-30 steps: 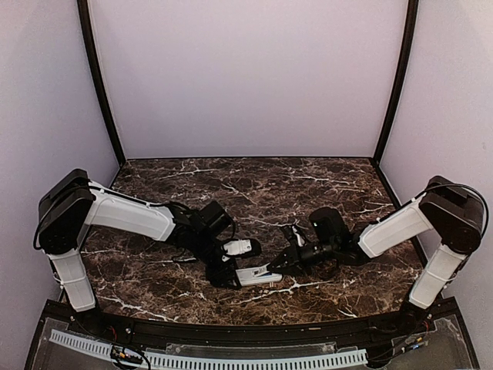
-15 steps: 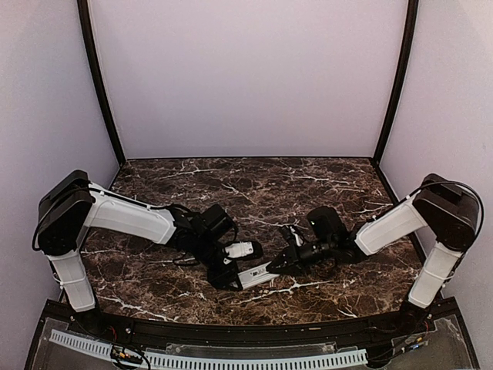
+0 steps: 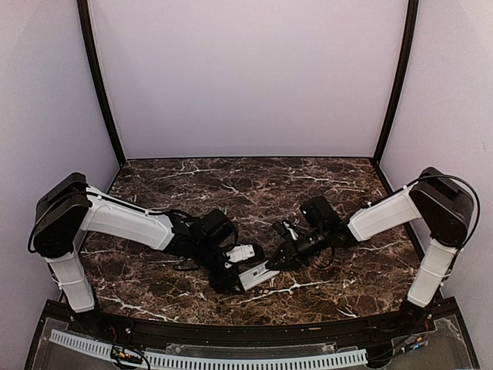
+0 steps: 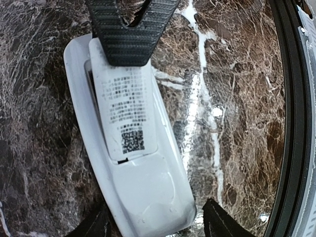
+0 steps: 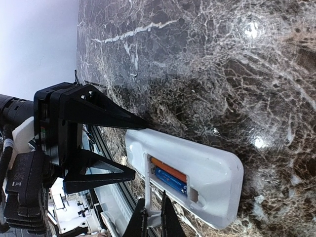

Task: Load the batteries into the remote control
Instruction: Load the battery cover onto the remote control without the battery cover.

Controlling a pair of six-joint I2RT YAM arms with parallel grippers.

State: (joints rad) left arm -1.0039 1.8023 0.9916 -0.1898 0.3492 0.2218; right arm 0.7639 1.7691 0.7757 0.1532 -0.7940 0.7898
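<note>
The remote control (image 5: 207, 163) lies back up on the marble near the table's front, and it shows in the top view (image 3: 256, 273). Its compartment holds the orange battery (image 5: 168, 169) and the blue battery (image 5: 170, 180). My right gripper (image 5: 154, 201) is shut on the loose white battery cover (image 5: 148, 182), holding it tilted with its far end at the compartment's edge. In the left wrist view the labelled cover (image 4: 123, 108) hides the batteries. My left gripper (image 4: 157, 222) is part open around the remote's end (image 4: 143, 197).
The black front rail (image 4: 291, 123) runs close beside the remote. A white slotted strip (image 3: 208, 358) lies below the table's front edge. Both arms meet at the front centre; purple walls close the back and sides.
My right gripper has turned slightly with the cover. My left gripper and the remote have shifted slightly toward the front.
</note>
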